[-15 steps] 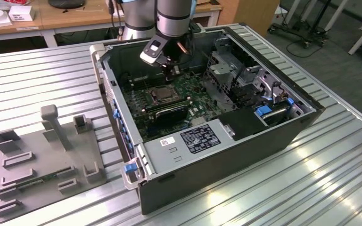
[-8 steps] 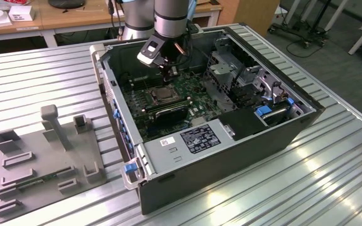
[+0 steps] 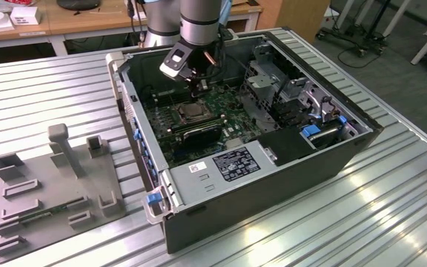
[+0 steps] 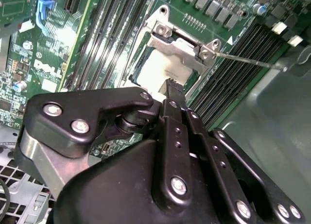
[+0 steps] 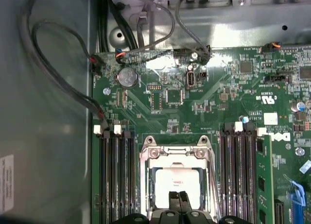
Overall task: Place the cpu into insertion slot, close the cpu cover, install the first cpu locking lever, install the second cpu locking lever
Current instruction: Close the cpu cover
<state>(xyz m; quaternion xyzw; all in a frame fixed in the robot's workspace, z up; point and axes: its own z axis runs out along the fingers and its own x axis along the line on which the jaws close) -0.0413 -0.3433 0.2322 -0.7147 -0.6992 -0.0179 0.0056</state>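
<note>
The cpu [image 5: 177, 182], a pale grey square, lies in the insertion slot [image 5: 146, 141] on the green motherboard [image 5: 218, 97]. The silvery cpu cover [image 5: 177, 152] frames the chip, which shows through its window; in the second wrist view the cover [image 4: 179, 43] looks lowered over the cpu [image 4: 160, 68]. A thin metal locking lever [image 4: 248, 61] sticks out from the cover's corner. My gripper [image 5: 178, 198] is shut with nothing between its fingers. Its tip [image 4: 172, 87] hangs right over the chip's face; contact cannot be told. In the exterior view the gripper [image 3: 196, 92] is inside the case above the socket [image 3: 192, 110].
Black memory slots [image 5: 116, 175] flank the socket on both sides. Cables [image 5: 58, 63] loop along the case wall. The open computer case [image 3: 273, 183] holds a drive cage [image 3: 269, 83] on the exterior view's right. A grey fixture plate [image 3: 50, 189] lies on the slatted table.
</note>
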